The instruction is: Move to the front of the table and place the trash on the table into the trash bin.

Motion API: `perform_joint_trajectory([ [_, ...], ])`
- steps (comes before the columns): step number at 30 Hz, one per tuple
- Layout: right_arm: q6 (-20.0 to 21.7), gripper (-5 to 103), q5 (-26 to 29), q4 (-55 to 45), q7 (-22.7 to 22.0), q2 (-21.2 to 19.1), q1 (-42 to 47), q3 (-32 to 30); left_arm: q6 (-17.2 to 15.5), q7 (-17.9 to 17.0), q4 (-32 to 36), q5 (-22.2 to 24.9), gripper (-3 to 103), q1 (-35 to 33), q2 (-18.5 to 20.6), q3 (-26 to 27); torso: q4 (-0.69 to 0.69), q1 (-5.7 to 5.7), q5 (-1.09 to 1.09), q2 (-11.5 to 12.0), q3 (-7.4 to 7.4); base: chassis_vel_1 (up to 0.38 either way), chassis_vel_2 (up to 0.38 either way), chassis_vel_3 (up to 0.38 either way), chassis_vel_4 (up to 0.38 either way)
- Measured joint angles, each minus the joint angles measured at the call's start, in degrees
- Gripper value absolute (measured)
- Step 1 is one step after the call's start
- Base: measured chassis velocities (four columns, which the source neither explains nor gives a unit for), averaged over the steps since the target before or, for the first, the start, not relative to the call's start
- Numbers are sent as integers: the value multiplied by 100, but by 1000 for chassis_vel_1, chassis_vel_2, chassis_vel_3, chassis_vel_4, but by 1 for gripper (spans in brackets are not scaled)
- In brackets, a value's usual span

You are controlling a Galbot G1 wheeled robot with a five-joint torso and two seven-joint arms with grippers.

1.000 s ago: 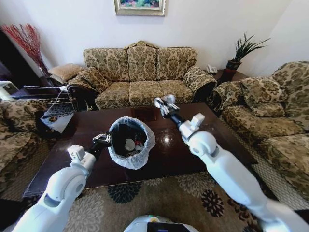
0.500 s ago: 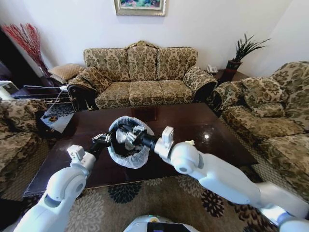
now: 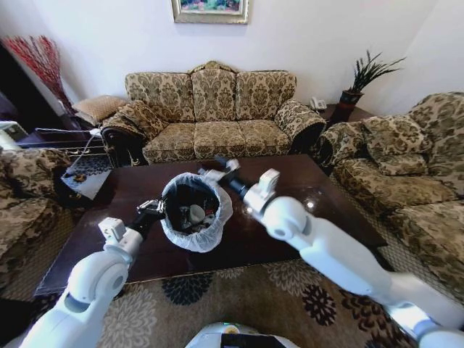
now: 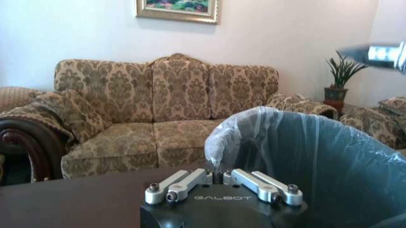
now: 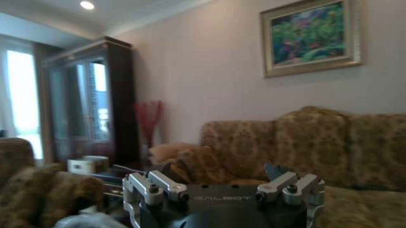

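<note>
Bin: the trash bin stands on the near-middle of the table — black, lined with a thin white bag folded over its rim, with white scraps of trash lying inside

Handling: bin and contents look light and easily tipped; the bag is soft and slippery, so the stiff rim beneath it seems the safer place to take hold. Paper wads would likely crush under a firm pinch

Left gripper: the left gripper sits at the bin's left rim, touching the bag; in the left wrist view its fingers look drawn close together at the liner's edge — whether they pinch the bag cannot be told

Right gripper: the right gripper is raised over the far rim of the bin; in the right wrist view its fingers stand wide apart with nothing between them

Surface: glossy dark wood, reflective and probably slick, so the light bin could slide if nudged

Room: a patterned sofa stands beyond the far edge, an armchair to the right, a potted plant in the far right corner, a framed painting on the wall
</note>
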State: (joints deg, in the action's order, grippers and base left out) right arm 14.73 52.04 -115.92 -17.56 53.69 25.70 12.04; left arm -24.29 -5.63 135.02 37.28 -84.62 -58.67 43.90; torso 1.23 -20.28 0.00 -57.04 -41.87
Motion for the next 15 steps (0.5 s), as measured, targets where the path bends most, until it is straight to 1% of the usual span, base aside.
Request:
perform_joint_trajectory([
  [1, 29, 97, -109, 125, -2, -84, 154, -183, 0, 1, 9, -2, 3, -6, -8, 5, 0, 0, 1, 0, 0, 0, 0, 0, 0],
  [2, 97, 99, -200, 261, 5, -186, 375, -430, 0, 2, 14, -1, 3, -16, -16, 14, -1, 0, 1, 0, 0, 0, 0, 0, 0],
  [4, 340, 99, -270, 456, 43, -308, 879, -967, 0, 1, 20, -1, 3, -31, -15, 40, -3, 0, 3, 0, 0, 0, 0, 0, 0],
  [5, 340, 99, -270, 456, 43, -308, 879, -967, 0, 1, 20, -1, 3, -31, -15, 40, -3, 0, 3, 0, 0, 0, 0, 0, 0],
  [6, 440, 100, -282, 529, 81, -328, 1085, -1183, 0, 0, 22, -1, 3, -33, -7, 45, -3, 0, 2, 0, 0, 0, 0, 0, 0],
  [7, 531, 100, -335, 731, 135, -323, 1470, -1517, 0, 2, 29, -1, 3, -39, 4, 50, -4, 0, 0, 0, 0, 0, 0, 0, 0],
  [8, 529, 100, -386, 914, 154, -286, 1657, -1655, 0, 5, 39, 2, 3, -41, 7, 49, -3, 1, 1, 0, 0, 0, 0, 0, 0],
  [9, 529, 100, -386, 914, 154, -286, 1657, -1655, 0, 5, 39, 2, 3, -41, 7, 49, -3, 1, 1, 0, 0, 0, 0, 0, 0],
  [10, 505, 100, -465, 1189, 189, -200, 1874, -1799, 0, 8, 48, 4, 3, -41, 9, 38, -3, 1, 2, 0, 0, 0, 0, 0, 0],
  [11, 440, 100, -623, 1581, 242, -70, 2028, -1942, 0, 9, 55, 4, 3, -45, 9, 29, 1, 1, -2, 0, 1, 0, 0, 0, 0],
  [12, 440, 100, -623, 1581, 242, -70, 2028, -1942, 0, 9, 55, 4, 3, -45, 9, 29, 1, 1, -2, 0, 1, 0, 0, 0, 0],
  [13, 310, 100, -795, 1950, 301, 64, 2123, -2002, 0, 10, 59, 4, 3, -60, 8, 20, -3, 1, 0, 0, 0, 0, 0, 0, 0],
  [14, 71, 100, -987, 2375, 381, 221, 2207, -2044, 0, 11, 62, 3, 3, -84, 8, 17, 2, 1, 1, 0, 0, 0, 0, 0, 0],
  [15, 71, 100, -987, 2375, 381, 221, 2207, -2044, 0, 11, 62, 3, 3, -84, 8, 17, 2, 1, 1, 0, 0, 0, 0, 0, 0],
])
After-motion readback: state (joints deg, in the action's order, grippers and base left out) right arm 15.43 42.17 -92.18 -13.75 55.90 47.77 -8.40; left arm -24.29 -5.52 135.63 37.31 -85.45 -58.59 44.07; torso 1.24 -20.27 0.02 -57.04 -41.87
